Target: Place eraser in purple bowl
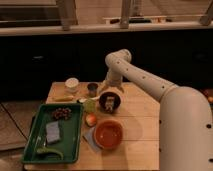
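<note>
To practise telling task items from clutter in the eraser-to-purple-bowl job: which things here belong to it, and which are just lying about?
Belong to the job:
eraser, inside the purple bowl
gripper, just above that bowl

Lying about:
orange bowl
green tray holding a grey-blue block
white cup
small dark cup

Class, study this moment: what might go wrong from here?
The tool hangs just over the purple bowl, where the eraser shows; lifting away, it might catch the rim and tip the bowl. The green cup and dark cup stand close, so a sideways swing may knock them.
</note>
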